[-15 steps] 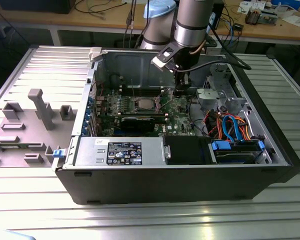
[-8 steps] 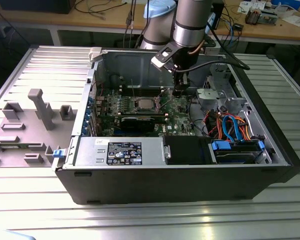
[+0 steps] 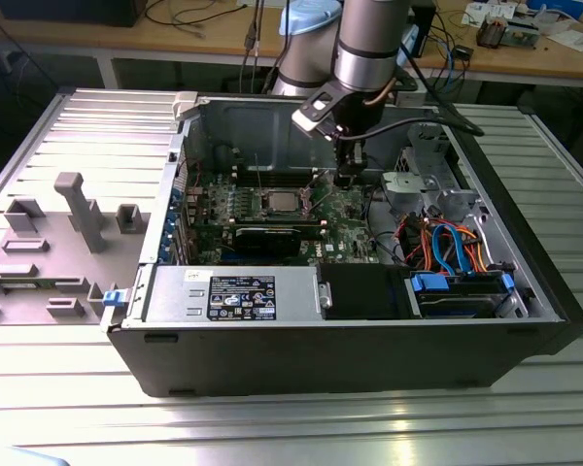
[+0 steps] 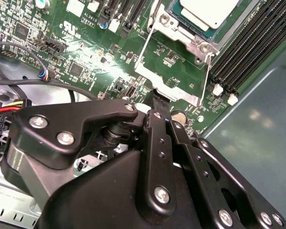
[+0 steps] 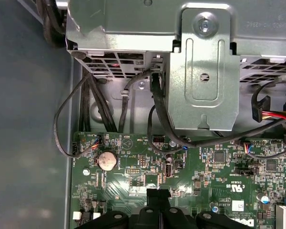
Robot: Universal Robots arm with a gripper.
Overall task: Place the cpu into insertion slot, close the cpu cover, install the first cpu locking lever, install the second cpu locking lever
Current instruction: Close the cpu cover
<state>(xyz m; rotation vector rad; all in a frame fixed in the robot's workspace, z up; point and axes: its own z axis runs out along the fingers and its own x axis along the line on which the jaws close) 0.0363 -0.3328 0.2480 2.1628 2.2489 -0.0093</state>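
Observation:
The cpu (image 4: 207,12), a small square chip with a silver top, lies in the socket on the green board; the exterior view shows the cpu (image 3: 280,202) mid-board. The cpu cover (image 4: 174,86), a thin metal frame with a window, is swung open away from the socket toward my gripper. A wire locking lever (image 4: 209,71) stands along the cover's side. My gripper (image 4: 157,95) has its black fingers together, tips right at the cover's free edge; whether they touch is unclear. The gripper (image 3: 348,178) hangs at the socket's side toward the exterior view's right, low over the board (image 5: 157,193).
The open case stands on a slatted metal table. A metal drive cage (image 5: 205,71) with black cables rises beside the board. Memory slots (image 4: 248,52) flank the socket. A coin cell (image 5: 106,161) sits near the gripper. The power supply (image 3: 233,291) and a grey fixture (image 3: 73,214) lie further off.

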